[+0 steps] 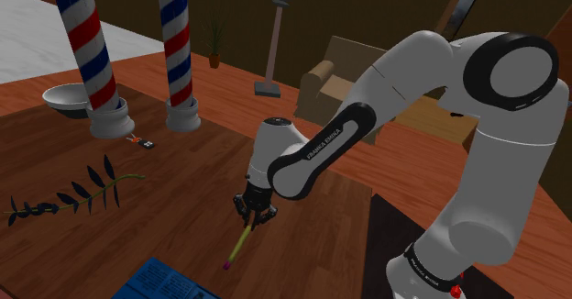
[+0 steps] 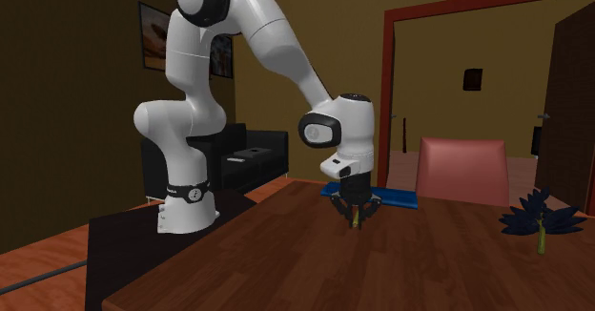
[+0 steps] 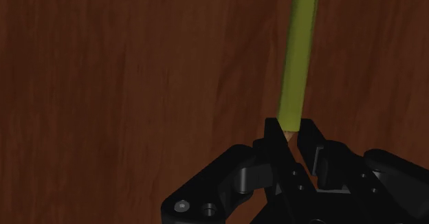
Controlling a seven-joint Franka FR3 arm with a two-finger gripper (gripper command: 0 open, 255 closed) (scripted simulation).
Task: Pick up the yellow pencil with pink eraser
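A yellow-green pencil [image 1: 238, 244] with a pink eraser end [image 1: 225, 265] lies slanted over the brown wooden table [image 1: 174, 215]. My black gripper [image 1: 252, 217] points down at the pencil's upper end and is shut on it. In the wrist view the fingers [image 3: 275, 139] clasp the bare wooden tip of the pencil [image 3: 299, 58], and the shaft runs away from the gripper over the wood. In the second exterior view the gripper [image 2: 356, 219] stands low over the table with a bit of yellow pencil [image 2: 355, 223] between its fingers. Whether the pencil touches the table, I cannot tell.
A blue book [image 1: 160, 282] lies near the eraser end. A dark leafy twig [image 1: 73, 194], a small orange-black item [image 1: 140, 142], two striped barber poles [image 1: 92, 59] and a grey bowl [image 1: 64, 98] stand farther off. A red chair [image 2: 464, 171] is behind the table.
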